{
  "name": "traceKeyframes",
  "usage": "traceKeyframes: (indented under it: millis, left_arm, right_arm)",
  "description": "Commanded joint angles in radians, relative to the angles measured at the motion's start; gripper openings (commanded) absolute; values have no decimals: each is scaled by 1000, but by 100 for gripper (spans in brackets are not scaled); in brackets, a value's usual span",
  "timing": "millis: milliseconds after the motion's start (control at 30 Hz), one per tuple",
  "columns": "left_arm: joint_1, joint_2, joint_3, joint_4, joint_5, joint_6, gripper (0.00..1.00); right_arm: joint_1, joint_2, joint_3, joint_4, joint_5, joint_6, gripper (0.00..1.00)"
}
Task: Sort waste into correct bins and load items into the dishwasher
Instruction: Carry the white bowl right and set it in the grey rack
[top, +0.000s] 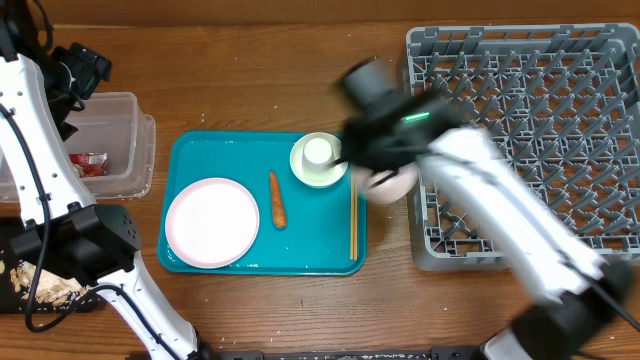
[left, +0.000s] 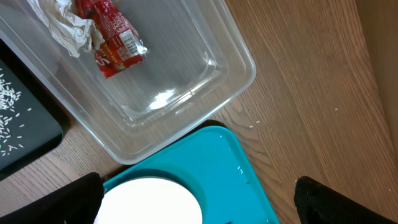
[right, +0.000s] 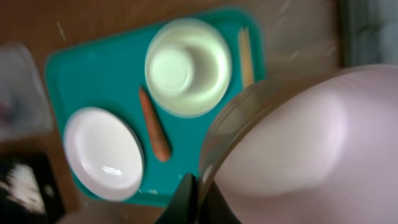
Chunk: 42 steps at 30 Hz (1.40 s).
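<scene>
- R gripper (right: 198, 194) jaws pinching rim of white bowl (right: 298, 149), held just off right edge of teal tray (top: 190, 150), dish rack (top: 530, 100) beyond.
- Risk: thin one-side rim grip; bowl may pivot, slip, or clip rack wall.
- L gripper (left: 199, 208) jaws spread wide, empty, over clear plastic tub left of tray.
- R wrist cam shows the rim pinch; overhead hides it under the arm.

Nothing legible: the red shiny snack wrapper (left: 113, 38) in the clear plastic rectangular tub (left: 241, 73), far left, carries white print too small to read.
</scene>
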Motion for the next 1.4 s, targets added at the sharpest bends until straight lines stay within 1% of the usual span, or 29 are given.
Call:
traceKeyframes:
  millis: [0,100,167,200,233,300,400,433,467,600,767,967,1067,1100,1133,1233,1367]
  left_arm:
    - [-3,5,7,-2,2,-14,100]
    - [-3,5,7,-2,3,-14,100]
    - [-3,5,7,-2,3,-14,100]
    - [-3,4,7,-2,3,-14,100]
    - [-3,5,7,-2,3,-14,100]
    - [-3,5,7,-2,3,-14,100]
    - [-3,5,7,-2,3,-14,100]
    - [-3,4,7,-2,3,-14,100]
    - [-3,5,7,-2,3,-14,100]
    - [-3,5,7,-2,3,-14,100]
    - [-3,5,7,-2,3,-14,100]
    - [-3,5,7,-2,3,-14,100]
    - [-3,5,7,-2,3,-14,100]
    - [-3,5,7,-2,3,-14,100]
    - [-3,5,7,-2,3,-14,100]
    - [-3,5,7,-2,3,-14,100]
    - [-3,5,7,-2,3,-14,100]
  right_arm:
    - [-299,-160,39,-4,-105,-238,4]
    - [-624,-161,31,18,-388,-471,4]
    - [-764,-138,24,21,-500,-549,4]
    - [-854,-112,22,24,-591,-619,4]
    - [-886,-99,22,26,-629,-651,4]
    - [-998,-41,22,40,-752,-735,4]
    - [-1110,59,22,87,-829,-757,4]
    - [-1122,74,22,96,-842,-757,4]
    - [-1153,117,22,124,-899,-761,4]
    - [-1200,237,22,215,-1057,-783,4]
    - [-1210,333,22,273,-1196,-784,4]
    - [-1211,338,22,266,-1168,-790,4]
    - [-1212,338,22,214,-1156,-789,4]
    - [-1212,338,22,155,-1106,-785,4]
    - [-1212,338,22,132,-1081,-786,4]
    - [-1212,338,22,48,-911,-785,4]
    - [-1229,334,26,11,-875,-785,4]
